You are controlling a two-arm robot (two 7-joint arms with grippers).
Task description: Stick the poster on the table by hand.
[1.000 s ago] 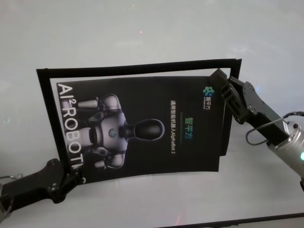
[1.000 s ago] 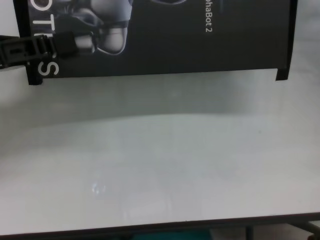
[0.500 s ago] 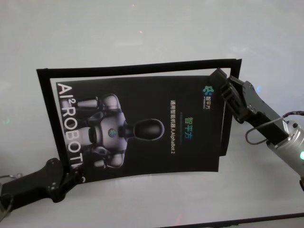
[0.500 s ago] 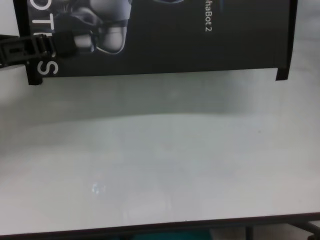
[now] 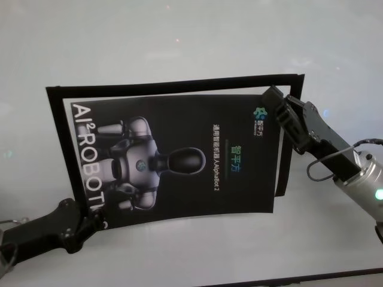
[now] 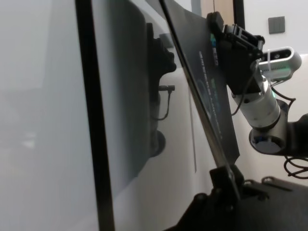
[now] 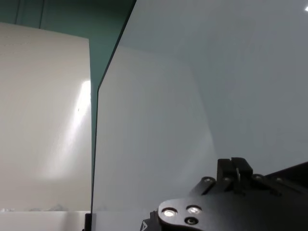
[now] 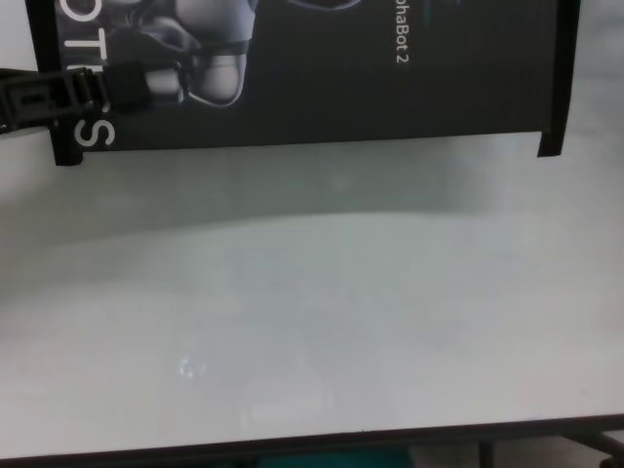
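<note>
The head camera looked down from above on the whole poster (image 5: 173,158), while the chest camera sat lower and closer, sharing only its near edge and the table (image 8: 312,322).

The poster (image 5: 179,158) is hanging above the middle of the table (image 5: 179,36), blocking passage there. The left end effector (image 5: 90,224) is gripping its near-left corner; the right end effector (image 5: 278,110) is clamping its far-right edge. Bare tabletop is lying open beyond and nearer.
</note>
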